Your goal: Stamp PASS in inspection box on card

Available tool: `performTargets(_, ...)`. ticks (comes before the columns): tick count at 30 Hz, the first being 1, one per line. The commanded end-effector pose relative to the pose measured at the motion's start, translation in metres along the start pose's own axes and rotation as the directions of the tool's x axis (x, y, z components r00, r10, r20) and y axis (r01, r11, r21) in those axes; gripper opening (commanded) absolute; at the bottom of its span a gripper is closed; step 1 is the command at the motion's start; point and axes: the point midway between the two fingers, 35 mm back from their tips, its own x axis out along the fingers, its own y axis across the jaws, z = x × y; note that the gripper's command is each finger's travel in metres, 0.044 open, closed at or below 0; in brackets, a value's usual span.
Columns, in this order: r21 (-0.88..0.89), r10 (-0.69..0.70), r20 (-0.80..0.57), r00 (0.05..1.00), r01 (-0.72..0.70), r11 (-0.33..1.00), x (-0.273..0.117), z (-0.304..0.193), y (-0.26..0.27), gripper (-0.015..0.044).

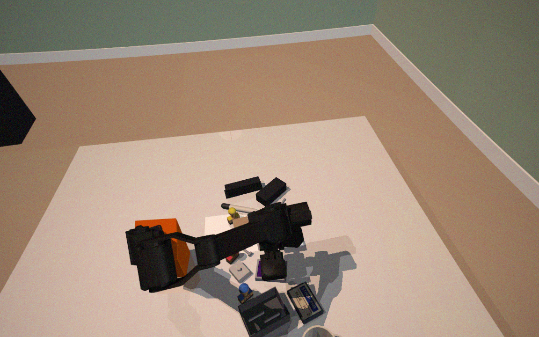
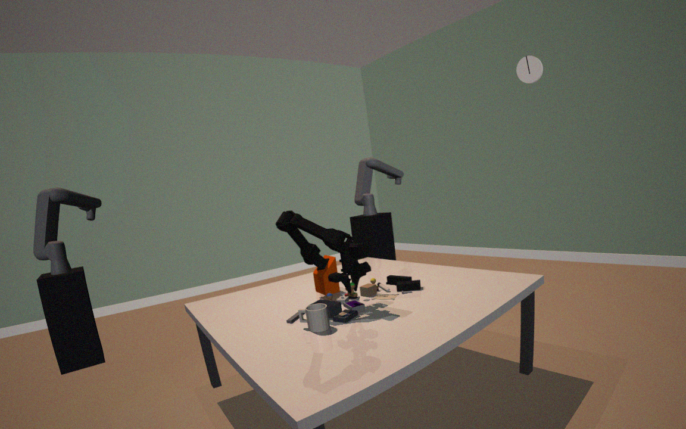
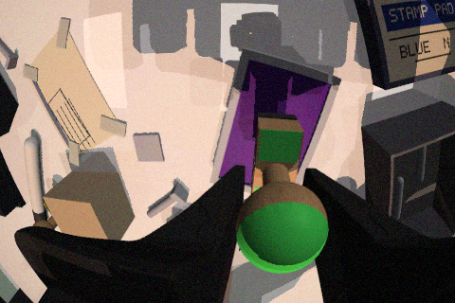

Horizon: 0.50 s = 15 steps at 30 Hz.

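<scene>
My gripper [image 3: 274,176] [image 2: 352,291] is shut on the green-knobbed stamp [image 3: 284,234] [image 2: 352,286], which has a wooden body and a green patch on its base block. In the wrist view the stamp overlaps the near part of the purple ink pad [image 3: 239,149] [image 1: 259,268] [image 2: 355,304]; whether it touches the pad cannot be told. The stamp's underside is hidden. The tan card [image 3: 81,80] [image 2: 385,296] lies taped down at the left of the wrist view, with black printed lines near its lower end. In the top view the arm hides the card.
A lid marked STAMP PAD [image 3: 412,35] [image 1: 305,302] and a dark tray [image 3: 376,144] [image 1: 245,316] lie beside the pad. A brown block [image 3: 114,199] [image 2: 368,290] is near the card. Blue [image 1: 244,289], red [image 1: 231,257] and yellow [image 1: 232,212] stamps and a mug [image 2: 317,319] also stand here.
</scene>
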Motion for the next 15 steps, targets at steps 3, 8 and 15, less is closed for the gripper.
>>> performTargets(3, -0.002, -0.005, -0.002, 1.000, 0.005, 1.000, 0.0051, -0.0007, -0.0011, 0.0000)
performTargets(8, -0.002, -0.006, -0.002, 1.000, 0.006, 1.000, 0.0084, -0.0008, -0.0012, 0.0000)
performTargets(15, -0.001, -0.006, -0.002, 1.000, 0.006, 1.000, 0.0129, -0.0010, -0.0015, 0.0000)
